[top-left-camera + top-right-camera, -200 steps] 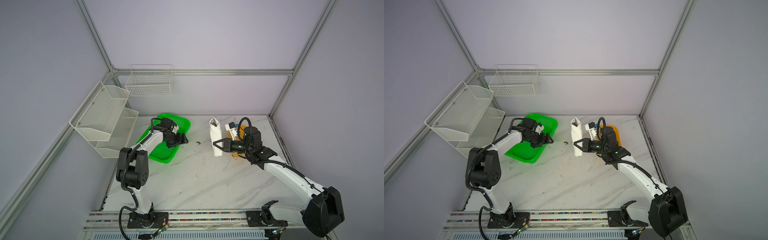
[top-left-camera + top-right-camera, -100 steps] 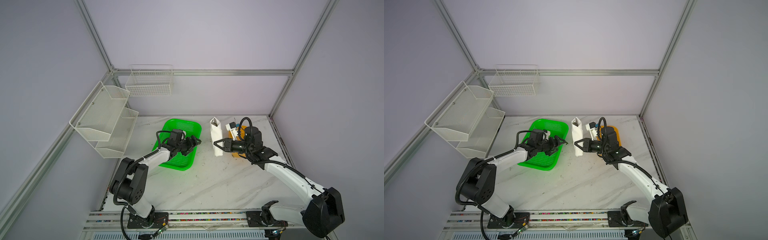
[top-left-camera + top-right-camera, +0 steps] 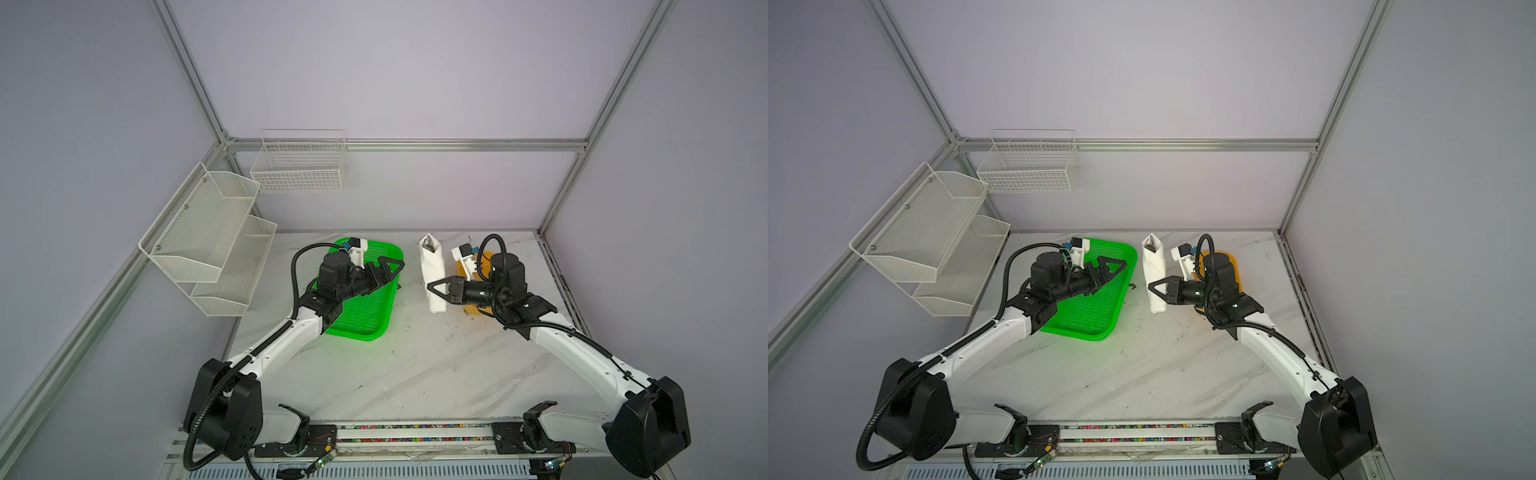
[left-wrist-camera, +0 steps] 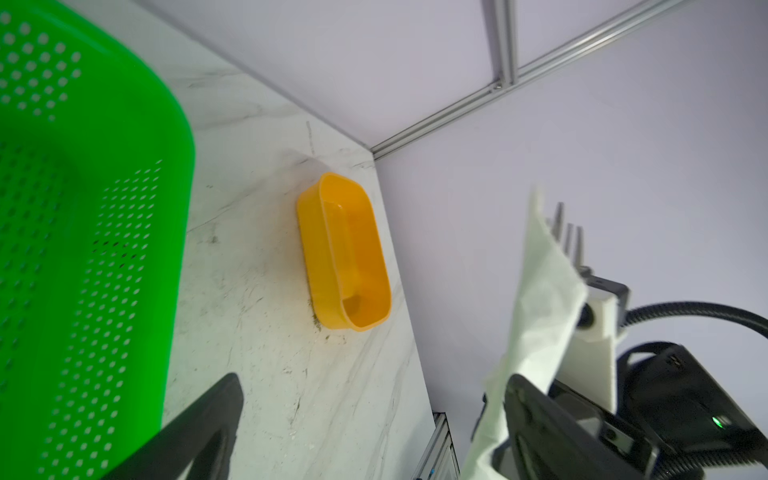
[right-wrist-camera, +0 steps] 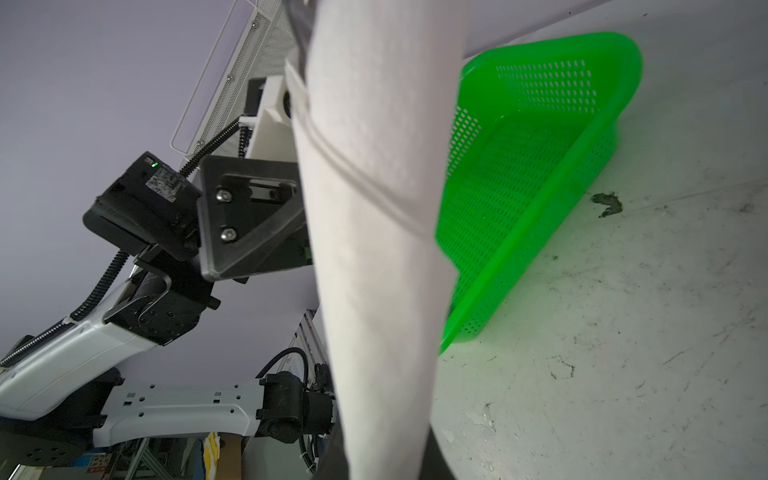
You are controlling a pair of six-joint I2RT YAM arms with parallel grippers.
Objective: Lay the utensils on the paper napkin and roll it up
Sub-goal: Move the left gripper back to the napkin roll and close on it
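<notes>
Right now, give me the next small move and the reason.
Probably move the left claw rightward, to take the rolled napkin from the right claw. The roll looks finished, with fork tines poking out its top, that claw is clamped on it, and the left claw stands open and empty.

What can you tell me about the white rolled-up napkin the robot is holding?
The paper napkin is rolled into a soft, plain white tube, with a wrapped edge crossing it slantwise. The right gripper is shut on its lower part and holds it roughly upright between the green basket and the yellow tub. Silver fork tines poke out of its open top. Whether its bottom end touches the table cannot be told.
</notes>
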